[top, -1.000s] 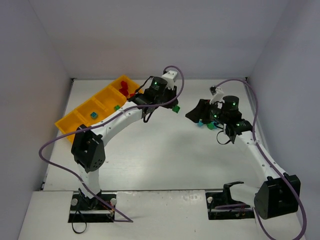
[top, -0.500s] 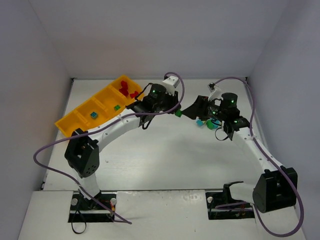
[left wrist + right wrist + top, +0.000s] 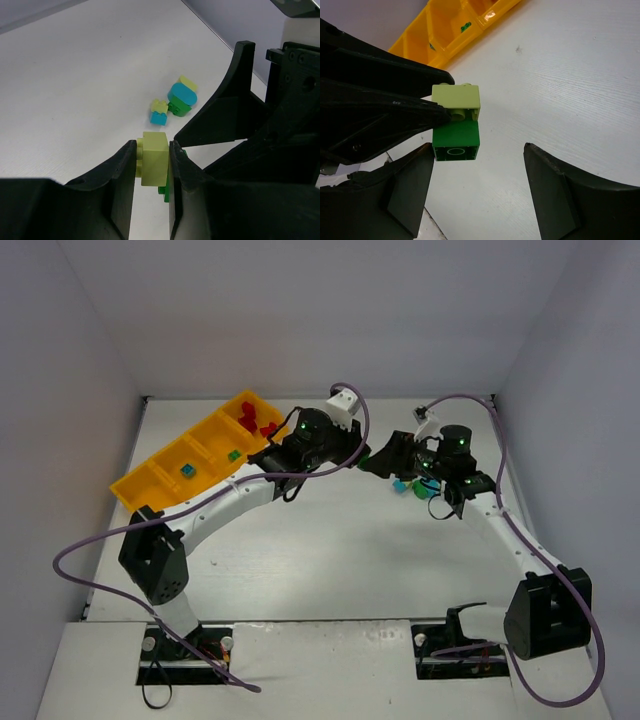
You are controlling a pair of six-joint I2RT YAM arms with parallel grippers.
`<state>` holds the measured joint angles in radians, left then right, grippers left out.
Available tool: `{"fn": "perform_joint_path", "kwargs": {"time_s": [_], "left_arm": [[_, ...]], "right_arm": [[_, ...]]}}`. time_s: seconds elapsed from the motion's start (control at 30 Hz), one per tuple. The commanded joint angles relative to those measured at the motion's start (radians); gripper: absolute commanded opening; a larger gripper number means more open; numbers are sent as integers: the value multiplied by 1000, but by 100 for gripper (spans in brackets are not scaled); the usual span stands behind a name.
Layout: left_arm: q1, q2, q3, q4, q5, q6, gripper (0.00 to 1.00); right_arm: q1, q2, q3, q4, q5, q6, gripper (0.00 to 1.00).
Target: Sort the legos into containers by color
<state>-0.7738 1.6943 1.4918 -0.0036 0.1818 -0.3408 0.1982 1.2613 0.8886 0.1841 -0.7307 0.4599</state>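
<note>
**Stacked pair pinched by left fingers, right fingers spread around it**

The left fingers (image 3: 122, 175) press in on a yellow-green brick (image 3: 154, 162), one finger on each of its sides. A green brick (image 3: 456, 141) is stuck to it. In the right wrist view the green one sits directly below the yellow-green one, its round underside hole facing the camera.

The right fingers (image 3: 407, 192) stand spread, one on each side of the pair, and neither touches a brick. From above, the two arms meet tip to tip near the middle of the table (image 3: 330, 550), toward its far side and right of the tray (image 3: 128, 492).

The tray lies at an angle along the far left. Red bricks (image 3: 255, 422) sit in its farthest compartment, a green piece (image 3: 233, 454) in the next, and a blue piece (image 3: 186, 470) in the third.

Loose bricks lie on the table just beyond the held pair:
- a rounded blue brick (image 3: 181, 94) touching a green and a yellow-green piece
- beside it, a small blue brick (image 3: 158, 118) with a yellow-green bit on top
</note>
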Motion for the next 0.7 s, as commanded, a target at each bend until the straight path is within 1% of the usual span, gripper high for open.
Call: {"fn": "perform_joint_path", "kwargs": {"time_s": [0.0,0.3,0.47,0.57,0.6,0.67], "left_arm": [[-15,-65,5,82,1,25,0],[-27,-59,10,79,-7,34,0],[-28,-61,8,77,-8,36,0],[-28,-61,7,73,-10,43,0],[-28,-59,7,70,-13,45,0],[-28,-62,5,65,-18,54,0]], "right_arm": [[12,3,53,95,-27,10,68],[24,7,55,109,-30,17,63],[24,4,52,109,-26,17,55],[24,1,46,109,-19,14,43],[24,0,44,107,-21,11,36],[23,-3,42,107,-19,10,28]]}}
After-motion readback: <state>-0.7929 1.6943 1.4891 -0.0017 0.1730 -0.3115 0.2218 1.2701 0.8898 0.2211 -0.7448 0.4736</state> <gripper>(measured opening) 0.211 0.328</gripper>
